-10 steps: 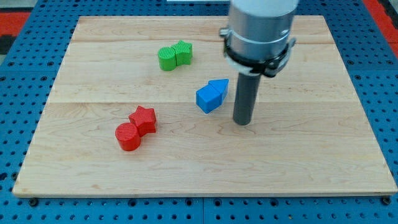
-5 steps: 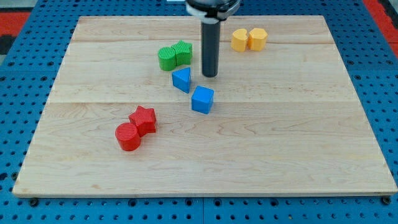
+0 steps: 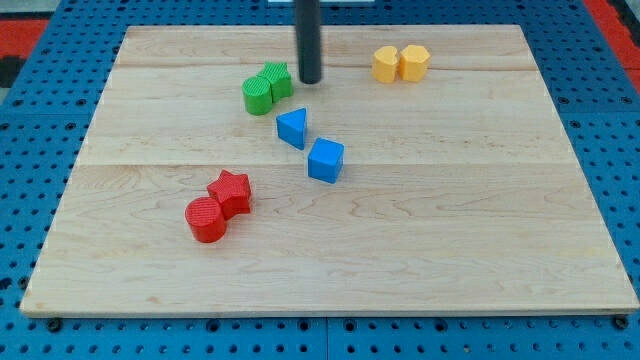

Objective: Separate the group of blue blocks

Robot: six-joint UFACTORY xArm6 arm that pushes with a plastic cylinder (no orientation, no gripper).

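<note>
Moved level towards the view's top, my tip (image 3: pixel 310 81) perhaps touching green blocks (image 3: pixel 266 88), blue triangle (image 3: pixel 292 128) below, no gripper.

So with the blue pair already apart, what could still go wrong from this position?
My tip sits right beside the green pair, at the view's right of it. Any sideways slide to the left would likely shove those green blocks. The blue triangle lies just below the green pair, so a push downward could drive green into blue. The gap between the blue triangle and the blue cube is small; a careless pass could close it again.
</note>
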